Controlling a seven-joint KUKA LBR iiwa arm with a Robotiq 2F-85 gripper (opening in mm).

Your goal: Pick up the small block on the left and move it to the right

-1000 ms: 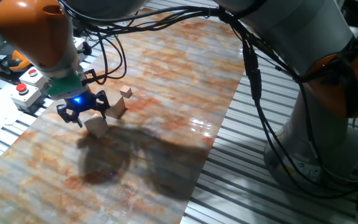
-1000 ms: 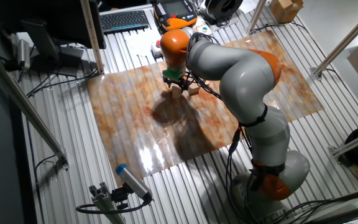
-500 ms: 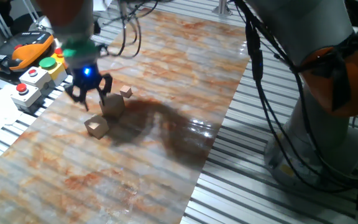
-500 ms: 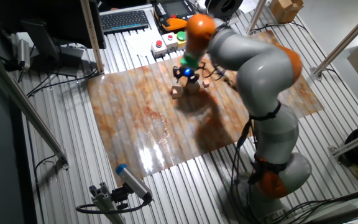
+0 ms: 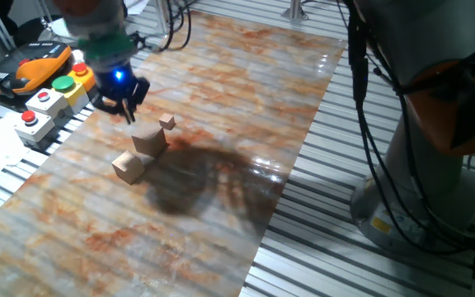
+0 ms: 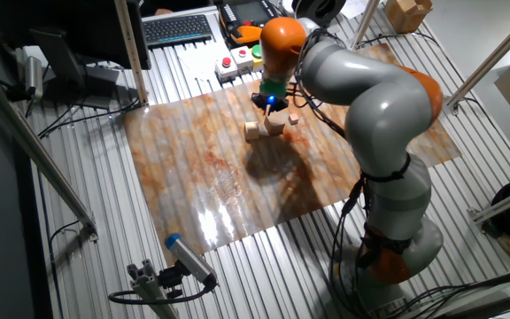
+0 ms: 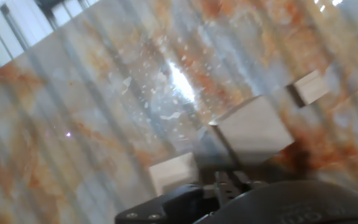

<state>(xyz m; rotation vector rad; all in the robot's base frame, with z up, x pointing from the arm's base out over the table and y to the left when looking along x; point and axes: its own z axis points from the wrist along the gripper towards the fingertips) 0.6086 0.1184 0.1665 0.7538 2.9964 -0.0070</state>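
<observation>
The small light-tan block (image 5: 128, 167) lies on the marbled mat, front left of the largest, darker cube (image 5: 148, 140); the tiny cube (image 5: 167, 122) sits behind them. My gripper (image 5: 126, 113) hangs above the mat behind and left of the large cube, touching none of them, with its fingers drawn together and empty. The other fixed view shows the small block (image 6: 253, 131), the large cube (image 6: 275, 126) and the gripper (image 6: 270, 104) above them. In the hand view the small block (image 7: 174, 173) is just left of my closed fingertips (image 7: 230, 180).
A button box with red and green buttons (image 5: 52, 92) and an orange pendant (image 5: 23, 70) stand off the mat's left edge. The arm's base (image 5: 435, 165) stands at the right. The mat (image 5: 221, 82) stretches to the right of the cubes.
The gripper was low and open around the small block; it has since lifted and moved back toward the button box with its fingers closed. The block stays on the mat.
</observation>
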